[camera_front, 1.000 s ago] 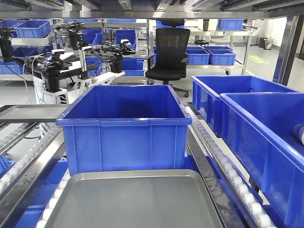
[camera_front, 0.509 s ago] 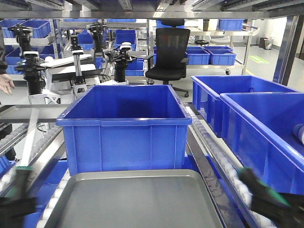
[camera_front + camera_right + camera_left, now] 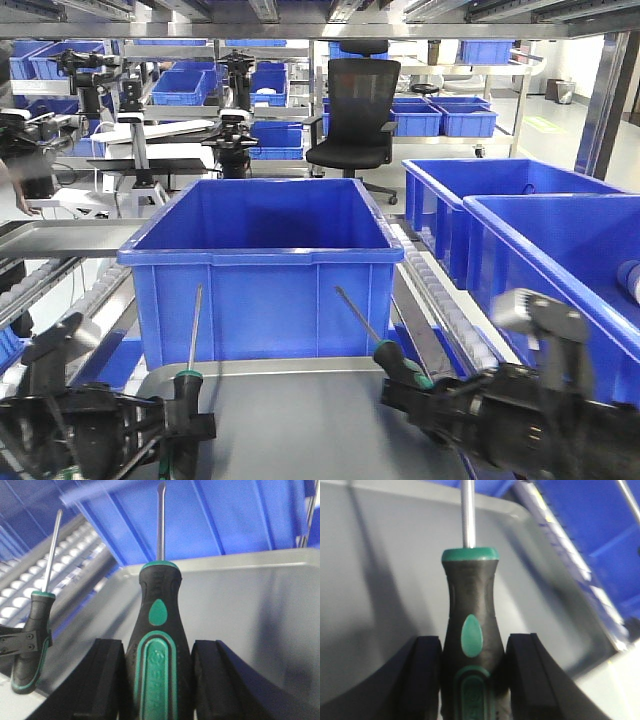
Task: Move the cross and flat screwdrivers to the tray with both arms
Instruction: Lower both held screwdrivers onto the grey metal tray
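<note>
Front view: left black gripper holds a slim black-and-green-handled screwdriver upright at the near left corner of the shallow grey metal tray. Right black gripper holds a second like screwdriver, shaft tilted up-left, over the tray's right edge. Deep blue plastic bin stands behind the tray.

Left wrist: pads clamp the handle; grey tray below.

Right wrist: pads clamp the handle; other screwdriver at left.

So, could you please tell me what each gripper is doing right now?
Left gripper: closed on a screwdriver.
Right gripper: closed on the other screwdriver.
</note>
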You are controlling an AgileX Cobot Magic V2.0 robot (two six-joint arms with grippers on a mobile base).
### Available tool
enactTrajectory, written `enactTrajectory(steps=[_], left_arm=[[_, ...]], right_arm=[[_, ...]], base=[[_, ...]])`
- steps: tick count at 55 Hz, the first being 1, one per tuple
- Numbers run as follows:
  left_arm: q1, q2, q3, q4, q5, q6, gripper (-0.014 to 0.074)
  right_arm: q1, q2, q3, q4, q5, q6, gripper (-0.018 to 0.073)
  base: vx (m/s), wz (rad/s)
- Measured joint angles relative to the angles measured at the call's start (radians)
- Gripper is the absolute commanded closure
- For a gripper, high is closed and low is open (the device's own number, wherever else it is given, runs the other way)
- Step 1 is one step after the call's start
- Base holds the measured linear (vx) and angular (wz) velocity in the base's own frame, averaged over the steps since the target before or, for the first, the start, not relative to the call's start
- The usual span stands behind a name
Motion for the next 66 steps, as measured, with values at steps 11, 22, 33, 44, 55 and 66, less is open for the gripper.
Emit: enactTrajectory(steps=[11, 22, 33, 44, 55, 66], left_arm=[[-0.009, 0.064, -0.034, -0.008, -0.031, 0.012, 0.0594], [-0.01, 0.105, -0.047, -0.012, -0.046, 0.016, 0.0594], [-0.01, 0.14, -0.047, -0.013, -0.06, 0.016, 0.0592], [-0.01, 0.141, -0.047, -0.015, -0.069, 0.019, 0.0543], [-0.01, 0.141, -0.047, -0.015, -0.064, 0.031, 0.0379], [-0.01, 0.141, -0.047, -0.015, -0.047, 0.032, 0.0173]], right_arm=[[0.041, 0.147, -0.065, 0.012, -0.026, -0.009, 0.0567], [0.041, 0.201, -0.073, 0.023, -0.044, -0.026, 0.0567], [0.041, 0.218, -0.073, 0.027, -0.044, -0.059, 0.0562], [0.041, 0.218, -0.074, 0.03, -0.065, -0.064, 0.0499], [0.041, 0.218, -0.074, 0.03, -0.067, -0.087, 0.0304], [0.041, 0.218, -0.074, 0.031, -0.067, -0.103, 0.0097]], base=[[0.0, 0.0], [0.0, 0.0], [0.0, 0.0], [0.0, 0.0], [0.0, 0.0], [0.0, 0.0]])
